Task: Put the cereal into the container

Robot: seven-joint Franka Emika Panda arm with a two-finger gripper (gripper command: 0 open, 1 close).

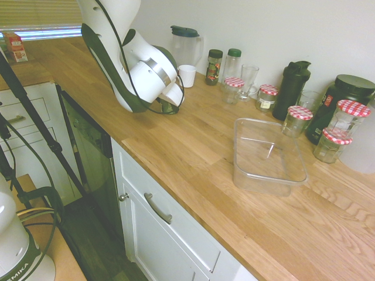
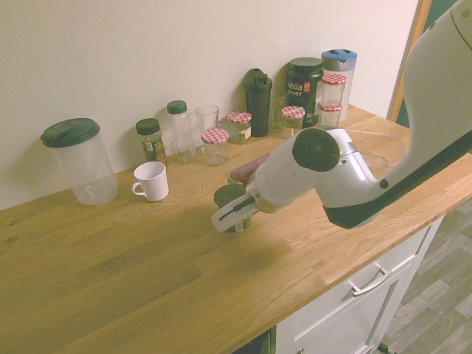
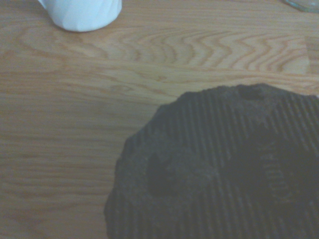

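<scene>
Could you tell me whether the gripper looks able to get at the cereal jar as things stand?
Probably yes. The gripper is already down at the cereal jar, whose dark ridged top fills the wrist view. The nearest thing, the white cup, stands apart. The fingers have closed on the jar.

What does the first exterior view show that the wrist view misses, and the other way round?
Only the first exterior view shows the clear container, the checked-lid jars and the dark bottles along the wall. Only the wrist view shows the cereal jar's ridged dark top from close by. Both share the wooden counter and the white cup.
</scene>
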